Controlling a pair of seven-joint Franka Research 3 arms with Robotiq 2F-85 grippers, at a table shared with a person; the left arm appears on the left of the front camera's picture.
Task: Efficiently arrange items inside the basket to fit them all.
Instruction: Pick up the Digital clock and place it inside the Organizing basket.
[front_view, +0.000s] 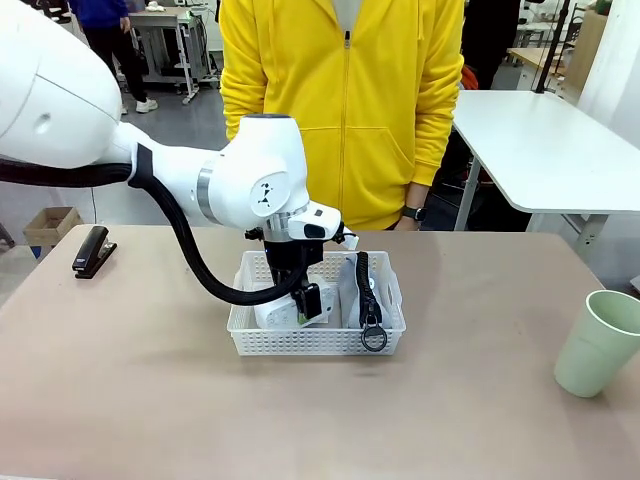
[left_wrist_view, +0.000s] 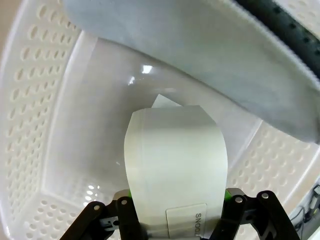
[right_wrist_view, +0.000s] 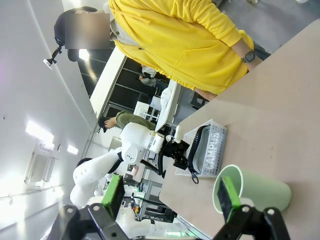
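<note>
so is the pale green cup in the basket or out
Out: pale green plastic cup stands upright on the table, right of the white perforated basket.

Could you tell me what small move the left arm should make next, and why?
Probably open the left gripper and let go of the white box: it stands on edge inside the basket beside the grey pouch, so it seems placed, and the green cup waits on the table.

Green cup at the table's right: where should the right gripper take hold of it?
Probably the wall at the rim, from above, one finger inside: the green cup stands upright, mouth open, apart from the other things.
</note>
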